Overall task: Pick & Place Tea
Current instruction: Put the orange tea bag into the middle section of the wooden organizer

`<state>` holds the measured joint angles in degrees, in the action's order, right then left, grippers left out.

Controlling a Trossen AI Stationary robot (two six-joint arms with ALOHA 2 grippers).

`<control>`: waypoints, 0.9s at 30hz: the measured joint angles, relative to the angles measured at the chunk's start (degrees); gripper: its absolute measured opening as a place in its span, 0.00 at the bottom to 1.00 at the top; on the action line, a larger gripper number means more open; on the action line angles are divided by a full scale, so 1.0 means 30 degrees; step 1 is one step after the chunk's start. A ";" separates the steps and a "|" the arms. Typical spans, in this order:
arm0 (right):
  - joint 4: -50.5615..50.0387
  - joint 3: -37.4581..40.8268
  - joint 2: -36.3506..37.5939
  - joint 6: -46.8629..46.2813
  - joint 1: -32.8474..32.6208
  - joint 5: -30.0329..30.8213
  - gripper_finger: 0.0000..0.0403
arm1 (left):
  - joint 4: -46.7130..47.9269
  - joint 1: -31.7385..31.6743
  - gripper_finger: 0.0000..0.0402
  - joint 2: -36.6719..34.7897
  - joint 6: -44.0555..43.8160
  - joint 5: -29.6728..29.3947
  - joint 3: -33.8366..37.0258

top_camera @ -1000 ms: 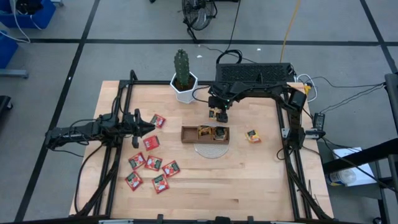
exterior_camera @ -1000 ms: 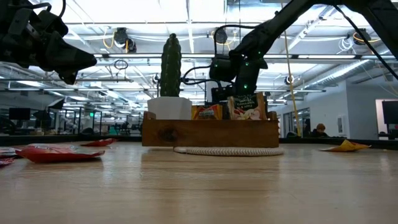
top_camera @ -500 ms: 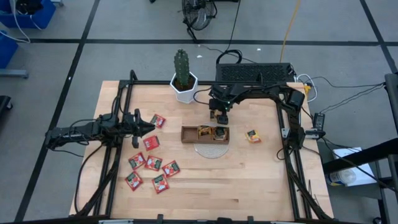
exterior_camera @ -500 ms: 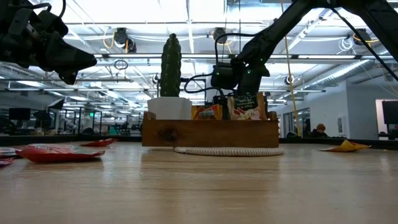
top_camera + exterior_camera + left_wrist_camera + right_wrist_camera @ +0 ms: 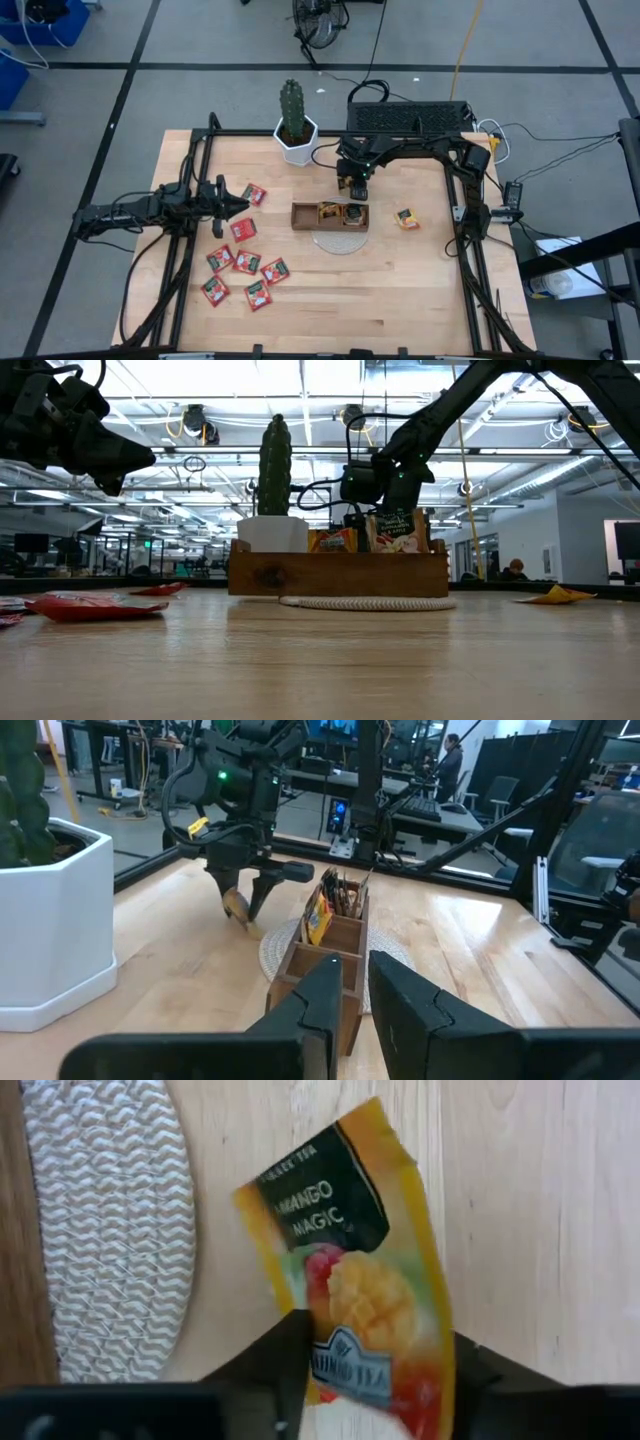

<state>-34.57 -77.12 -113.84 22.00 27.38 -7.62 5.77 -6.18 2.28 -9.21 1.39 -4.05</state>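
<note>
High view showed the right gripper above the table just behind the wooden tray, with a yellow sachet between its fingers, while the left gripper hung over the left half of the table beside a scatter of red sachets; another orange-yellow sachet lay alone to the right of the tray. Low view showed the tray resting on a pale woven mat, sachets standing upright inside it, and the right arm's gripper behind it next to a cactus in a white pot. Left wrist view showed the left fingers nearly pressed together with only a narrow slit between them, nothing in it, and farther off the right gripper pinching a small yellow sachet just above the wood. Right wrist view showed its fingers closed on the edges of a mango tea sachet, beside the mat.
</note>
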 joint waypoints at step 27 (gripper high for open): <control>0.4193 0.6638 1.0765 -0.5833 -0.3681 0.5693 0.03 | 0.0003 -0.0003 0.14 0.0000 0.0000 -0.0007 0.0000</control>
<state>-21.99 -57.21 -81.55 4.50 16.33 9.46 5.78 -6.19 2.28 -9.21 1.37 -4.05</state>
